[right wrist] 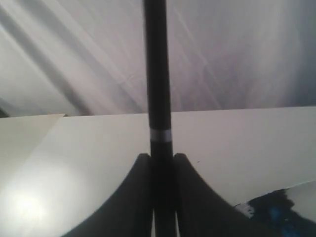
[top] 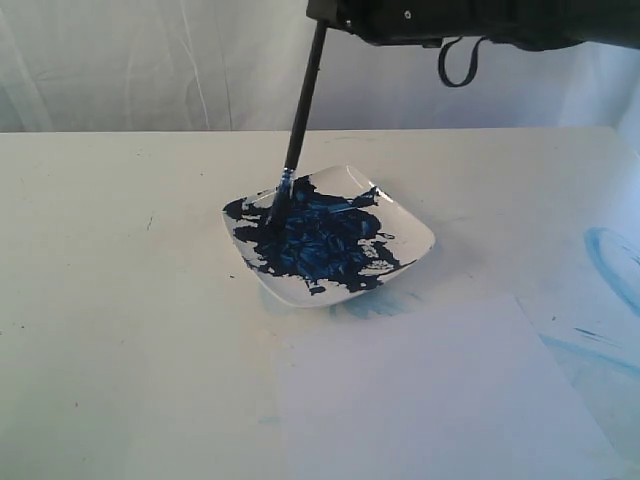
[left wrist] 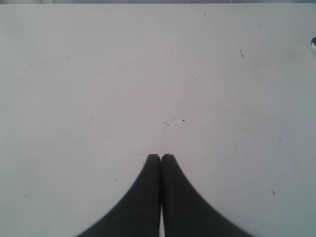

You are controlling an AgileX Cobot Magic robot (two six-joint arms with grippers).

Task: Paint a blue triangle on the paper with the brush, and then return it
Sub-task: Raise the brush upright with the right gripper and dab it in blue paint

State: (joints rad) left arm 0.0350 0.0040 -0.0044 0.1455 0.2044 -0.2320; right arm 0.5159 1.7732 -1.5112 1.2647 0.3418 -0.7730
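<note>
The brush (top: pixel 304 100) stands nearly upright, its black handle leaning right at the top and its bristles (top: pixel 277 205) dipped in the dark-blue paint of the white dish (top: pixel 415 236). At the top edge my right gripper (top: pixel 328 14) is shut on the handle. The right wrist view shows the handle (right wrist: pixel 157 74) clamped between that gripper's (right wrist: pixel 162 157) fingers, with the dish's paint (right wrist: pixel 276 213) beside them. The paper (top: pixel 430 390) lies flat in front of the dish, and no blue triangle shows on it. My left gripper (left wrist: pixel 160 157) is shut on nothing above bare tabletop.
Pale light-blue curved smears (top: pixel 612 262) mark the tabletop at the right, and a faint one (top: pixel 385 303) lies by the dish's front rim. A black cable loop (top: pixel 458 65) hangs under the right arm. A white curtain (top: pixel 150 60) hangs behind the table.
</note>
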